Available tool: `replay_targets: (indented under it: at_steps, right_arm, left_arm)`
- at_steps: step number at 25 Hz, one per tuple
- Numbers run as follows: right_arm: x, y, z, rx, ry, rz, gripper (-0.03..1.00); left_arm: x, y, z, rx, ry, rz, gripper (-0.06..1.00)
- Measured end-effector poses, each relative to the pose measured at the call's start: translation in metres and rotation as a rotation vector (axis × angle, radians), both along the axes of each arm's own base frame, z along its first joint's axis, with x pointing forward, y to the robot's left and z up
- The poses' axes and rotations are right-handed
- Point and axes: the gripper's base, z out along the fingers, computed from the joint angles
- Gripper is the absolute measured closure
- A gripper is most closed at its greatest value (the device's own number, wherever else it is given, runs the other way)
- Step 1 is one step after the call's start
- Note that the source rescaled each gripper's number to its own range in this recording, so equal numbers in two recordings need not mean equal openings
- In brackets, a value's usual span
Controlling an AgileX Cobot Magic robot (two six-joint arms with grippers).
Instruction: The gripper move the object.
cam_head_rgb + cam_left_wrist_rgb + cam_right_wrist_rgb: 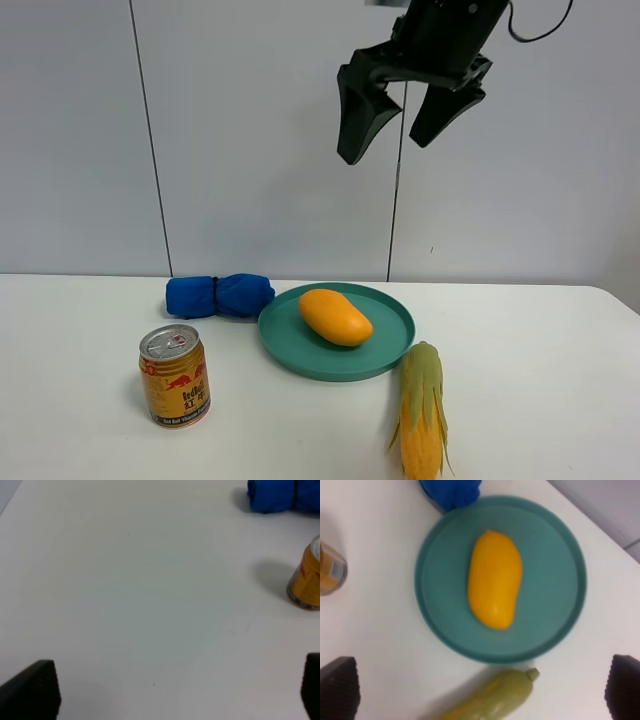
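The orange-yellow mango [335, 316] lies on its side in a round teal plate [390, 355] near the middle of the white table. My right gripper [385, 148] hangs high above the plate, open and empty, jaws spread wide. In the right wrist view the mango [495, 585] lies in the plate [560, 555] straight below the open right gripper [482, 687]. My left gripper [172, 687] is open and empty over bare table; it is out of the exterior view.
A gold drink can [175, 375] stands left of the plate, also in the left wrist view [306, 580]. A rolled blue cloth [220, 295] lies behind it. A corn cob with green husk [422, 410] lies right of the plate's front.
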Motion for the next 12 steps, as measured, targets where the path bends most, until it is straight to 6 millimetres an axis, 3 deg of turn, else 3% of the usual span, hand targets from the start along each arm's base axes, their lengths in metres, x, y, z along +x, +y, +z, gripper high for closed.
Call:
replay_targets:
  at_steps: [12]
  right_arm:
    - [-0.069,-0.049,-0.03,-0.044,0.07,-0.029,-0.02]
  left_arm:
    - [0.0,0.0,0.0,0.0,0.0,0.0,-0.06]
